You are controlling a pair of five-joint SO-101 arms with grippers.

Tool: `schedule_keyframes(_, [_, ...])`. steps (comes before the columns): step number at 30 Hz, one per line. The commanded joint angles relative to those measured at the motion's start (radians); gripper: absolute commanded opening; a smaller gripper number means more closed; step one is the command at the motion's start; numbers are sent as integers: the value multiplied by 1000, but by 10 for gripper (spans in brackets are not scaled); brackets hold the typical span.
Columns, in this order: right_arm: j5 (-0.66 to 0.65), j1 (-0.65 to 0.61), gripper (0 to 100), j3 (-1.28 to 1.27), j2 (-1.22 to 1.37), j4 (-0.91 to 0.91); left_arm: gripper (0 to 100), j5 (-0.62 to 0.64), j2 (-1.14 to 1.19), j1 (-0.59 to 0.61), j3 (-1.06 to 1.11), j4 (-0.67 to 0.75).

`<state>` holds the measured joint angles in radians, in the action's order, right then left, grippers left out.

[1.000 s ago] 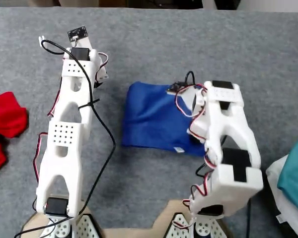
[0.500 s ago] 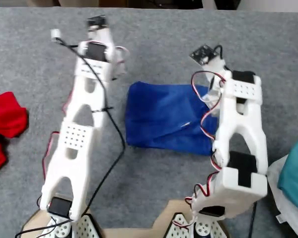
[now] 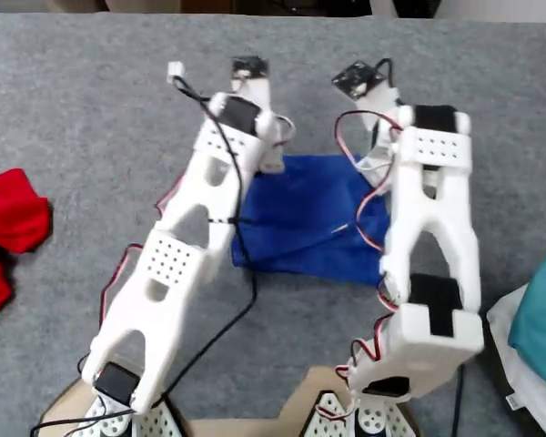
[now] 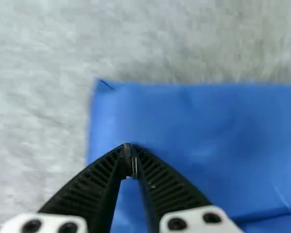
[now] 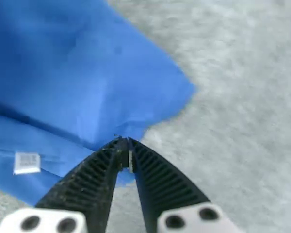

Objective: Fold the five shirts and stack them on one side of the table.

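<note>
A folded blue shirt (image 3: 300,218) lies flat at the middle of the grey table (image 3: 91,109). My left gripper (image 3: 271,157) stands over its far left corner, and my right gripper (image 3: 376,157) over its far right corner. In the left wrist view the left gripper (image 4: 128,165) is shut, its tips down on the blue shirt (image 4: 208,141) just inside the corner. The right gripper (image 5: 123,150) is shut too, its tips at the edge of the blue shirt (image 5: 72,82), near a white label (image 5: 26,162). No cloth shows between either pair of fingers.
Crumpled red shirts (image 3: 9,223) lie at the table's left edge. At the right edge a teal garment (image 3: 541,328) rests on white cloth (image 3: 510,373). Bare grey table lies behind the blue shirt and in front of it.
Both arms have swung toward the far edge of the blue shirt: the left arm from the far left inward, the right arm from the shirt's near right corner. The shirt now has a crease across its near part.
</note>
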<state>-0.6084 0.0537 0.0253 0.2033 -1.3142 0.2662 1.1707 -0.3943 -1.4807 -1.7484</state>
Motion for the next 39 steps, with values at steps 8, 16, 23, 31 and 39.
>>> schedule_keyframes(8, [-2, -12, 5, -111, 88, -14, 19, -5, 110, 63, -5, 120])
schedule_keyframes(16, [-91, -10, 5, -372, -58, -6, 19, -5, 119, 92, -44, 121])
schedule_keyframes(23, [-149, 93, 5, -473, -166, -5, 19, -5, 119, 94, -46, 121])
schedule_keyframes(31, [-157, 143, 5, -203, -275, -48, 20, -5, 96, 94, -152, 54])
schedule_keyframes(39, [-6, -2, 5, 298, 18, -167, 20, -3, -8, 106, -189, 20])
